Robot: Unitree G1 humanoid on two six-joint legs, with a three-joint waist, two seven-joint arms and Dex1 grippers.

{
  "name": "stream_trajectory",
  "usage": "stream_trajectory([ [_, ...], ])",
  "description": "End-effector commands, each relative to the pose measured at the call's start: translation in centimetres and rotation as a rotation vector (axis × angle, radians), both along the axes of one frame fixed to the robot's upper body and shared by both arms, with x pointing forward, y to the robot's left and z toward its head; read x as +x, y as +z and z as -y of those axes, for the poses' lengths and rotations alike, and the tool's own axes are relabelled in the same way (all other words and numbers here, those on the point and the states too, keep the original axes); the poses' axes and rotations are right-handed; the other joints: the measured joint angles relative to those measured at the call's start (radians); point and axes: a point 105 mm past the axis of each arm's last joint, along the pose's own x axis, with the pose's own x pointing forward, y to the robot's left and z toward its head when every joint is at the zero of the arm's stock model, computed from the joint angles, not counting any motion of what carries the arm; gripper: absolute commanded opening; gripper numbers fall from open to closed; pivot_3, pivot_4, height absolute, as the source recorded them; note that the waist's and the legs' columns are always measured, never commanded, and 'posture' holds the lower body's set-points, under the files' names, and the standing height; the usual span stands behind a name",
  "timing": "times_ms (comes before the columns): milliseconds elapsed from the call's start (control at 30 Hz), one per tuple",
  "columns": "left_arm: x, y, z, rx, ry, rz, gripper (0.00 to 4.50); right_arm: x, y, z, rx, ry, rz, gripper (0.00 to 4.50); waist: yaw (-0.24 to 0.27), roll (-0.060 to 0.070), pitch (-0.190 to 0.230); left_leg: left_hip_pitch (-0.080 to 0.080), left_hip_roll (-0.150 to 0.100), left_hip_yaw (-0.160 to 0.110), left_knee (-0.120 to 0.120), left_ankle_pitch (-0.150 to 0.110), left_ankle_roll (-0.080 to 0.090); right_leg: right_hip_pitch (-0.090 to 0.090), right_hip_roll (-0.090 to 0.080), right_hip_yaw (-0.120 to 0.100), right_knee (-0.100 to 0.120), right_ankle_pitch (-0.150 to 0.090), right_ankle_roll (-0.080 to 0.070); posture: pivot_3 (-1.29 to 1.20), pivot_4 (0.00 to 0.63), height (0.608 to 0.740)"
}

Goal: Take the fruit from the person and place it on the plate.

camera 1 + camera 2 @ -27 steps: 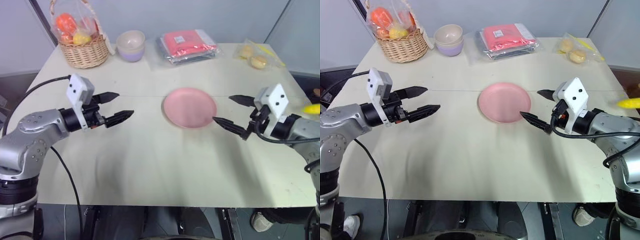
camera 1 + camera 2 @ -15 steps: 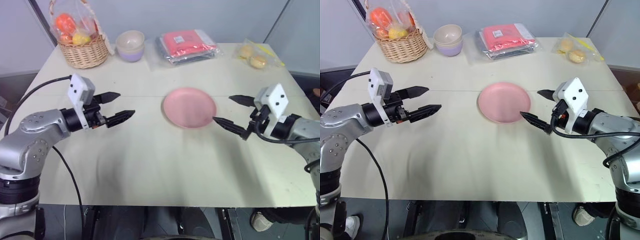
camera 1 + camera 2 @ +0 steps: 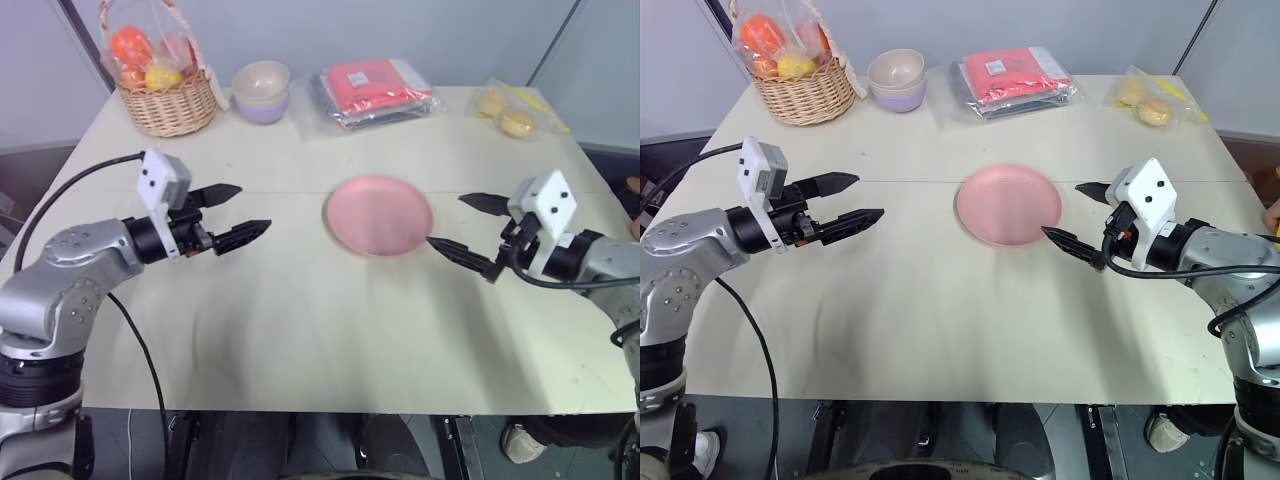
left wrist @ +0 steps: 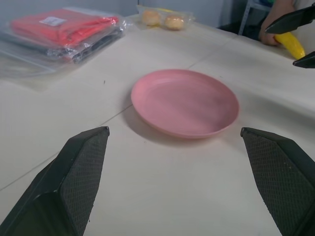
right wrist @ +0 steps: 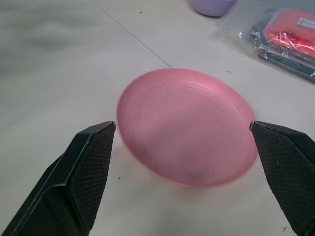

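The pink plate (image 3: pixel 380 215) lies flat at mid-table with nothing on it. My left gripper (image 3: pixel 240 211) hovers over the table to the plate's left, pointing at it, open and empty. My right gripper (image 3: pixel 447 219) is just right of the plate, one fingertip near its rim, also open and empty. In the left wrist view a person's hand (image 4: pixel 273 24) holds the yellow banana (image 4: pixel 291 44) beyond the table's right edge, behind my right gripper's black fingers (image 4: pixel 295 20). A sliver of that hand (image 3: pixel 1272 215) shows at the right edge of the head view.
Along the far side of the table stand a wicker basket of wrapped fruit (image 3: pixel 168 100), a lilac-and-cream bowl (image 3: pixel 262 90), a red packet in clear plastic (image 3: pixel 375 90) and bagged buns (image 3: pixel 510 115). A black cable (image 3: pixel 130 350) hangs from my left arm over the front edge.
The banana and the hand holding it have drawn back past the right edge of the head views. Both arms and the plate stay where they were.
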Motion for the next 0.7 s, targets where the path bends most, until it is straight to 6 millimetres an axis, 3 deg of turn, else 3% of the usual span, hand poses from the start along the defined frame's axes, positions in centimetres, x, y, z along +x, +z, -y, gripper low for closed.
stream_trajectory([
  [33,0.00,0.82,0.08,0.001,-0.007,0.044,4.50,-0.14,1.32,0.13,-0.015,-0.001,0.062,4.46,0.000,0.000,0.000,0.000,0.000,0.000,0.000,0.000,0.000,0.000,0.000,0.000,0.000,0.000,0.000,0.00,0.150,0.740],
  [700,0.03,0.86,-0.12,0.003,0.009,0.057,4.50,-0.16,1.20,-0.17,-0.015,0.003,0.057,4.46,0.000,0.000,0.000,0.000,0.000,0.000,0.000,0.000,0.000,0.000,0.000,0.000,0.000,0.000,0.000,0.00,0.150,0.740],
])
